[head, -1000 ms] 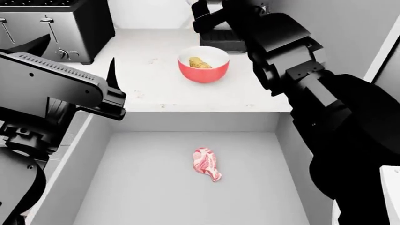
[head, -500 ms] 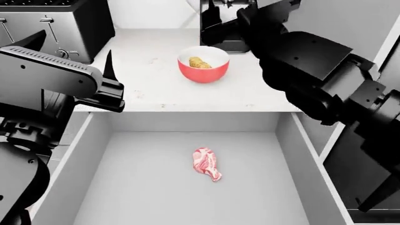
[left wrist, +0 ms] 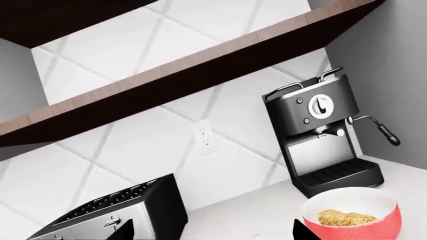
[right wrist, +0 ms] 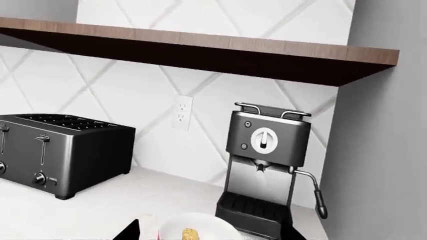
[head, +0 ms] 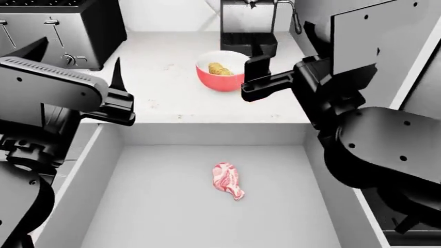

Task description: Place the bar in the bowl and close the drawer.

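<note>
The bar (head: 219, 68) lies in the bowl (head: 222, 79), just beside the right gripper (head: 251, 77), whose fingers stand spread and empty. That arm has swung down beside the bowl since a moment ago. The drawer (head: 206, 201) gapes open; left gripper (head: 113, 85) spread.

The bowl (head: 223, 72) looks glossy, red outside and smooth white inside, and the bar (head: 220, 68) in it is grainy and lumpy. The drawer (head: 110, 170) has plain matt grey walls; the meat (head: 228, 180) is marbled pink and white. The toaster (right wrist: 60, 150) and coffee machine (right wrist: 265, 165) look like dark satin metal, the shelf (right wrist: 200, 50) like wood.
</note>
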